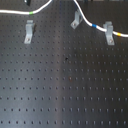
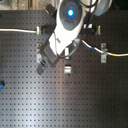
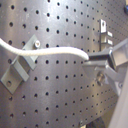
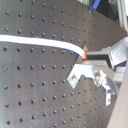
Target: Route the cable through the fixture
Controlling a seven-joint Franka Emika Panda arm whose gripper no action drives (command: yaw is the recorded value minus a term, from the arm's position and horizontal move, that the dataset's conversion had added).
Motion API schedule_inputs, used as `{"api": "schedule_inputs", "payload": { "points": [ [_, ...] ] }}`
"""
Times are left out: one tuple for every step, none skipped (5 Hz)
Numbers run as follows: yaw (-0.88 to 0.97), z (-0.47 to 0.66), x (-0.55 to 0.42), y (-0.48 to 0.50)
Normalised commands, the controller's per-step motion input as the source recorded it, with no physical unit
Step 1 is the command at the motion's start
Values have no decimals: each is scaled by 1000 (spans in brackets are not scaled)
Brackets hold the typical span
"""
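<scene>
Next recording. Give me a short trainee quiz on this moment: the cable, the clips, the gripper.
1. True or false: three metal clips stand on the perforated board.
2. In the first wrist view, the gripper is: A) shut on the cable; B) holding a clip; C) open and empty.
3. Fill in: the cable's band nearest the first exterior view's left is ___.
Key: 1 true; 2 A; 3 green.

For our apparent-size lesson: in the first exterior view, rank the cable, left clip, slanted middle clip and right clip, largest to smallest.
1. the cable, by far the longest.
2. left clip and right clip: alike, not ranked.
3. slanted middle clip, smallest, though it may stand farther from the camera.
</scene>
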Motion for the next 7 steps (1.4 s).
{"api": "schedule_inputs", "payload": {
  "points": [
    [-129, 267, -135, -125],
    [-263, 232, -68, -120],
    [-200, 179, -16, -40],
    [-317, 212, 87, -67],
    [-517, 284, 158, -110],
    [-517, 313, 177, -99],
    [-426, 276, 190, -83]
  ]
}}
